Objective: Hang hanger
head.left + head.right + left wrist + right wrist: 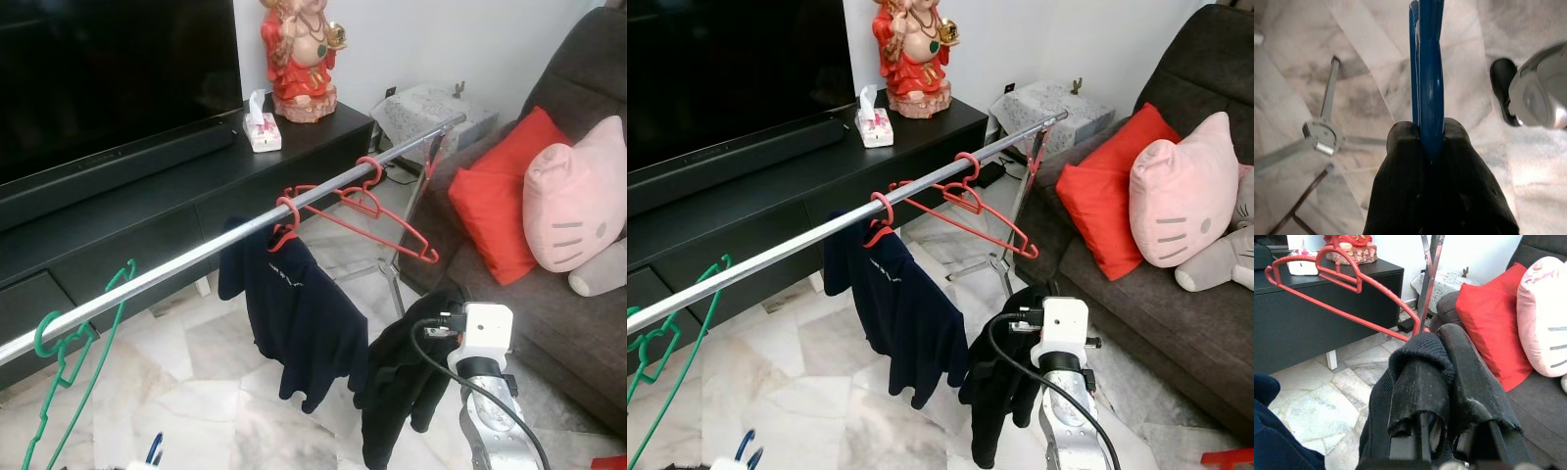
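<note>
Marble floor (pixel 206 392) lay under a long silver clothes rail (pixel 196 257) that ran before a black TV cabinet (pixel 147 211). On the rail hung an empty red plastic hanger (pixel 377 220), a second red hanger carrying a navy T-shirt (pixel 294 313), and, toward the rail's near end, an empty green plastic hanger (pixel 69 367). Below the rail, the left gripper (pixel 1430 142) had its fingers pinched tight on a blue plastic hanger (pixel 1427 73), held low over the floor. Right gripper (pixel 1442 382), below the rail's far half, was clamped on a black garment (pixel 397 382) that drooped from it. Beyond the rail's far end, red cushion (pixel 500 206) and pink cat-face cushion (pixel 573 201) sat on a dark sofa (pixel 558 313).
</note>
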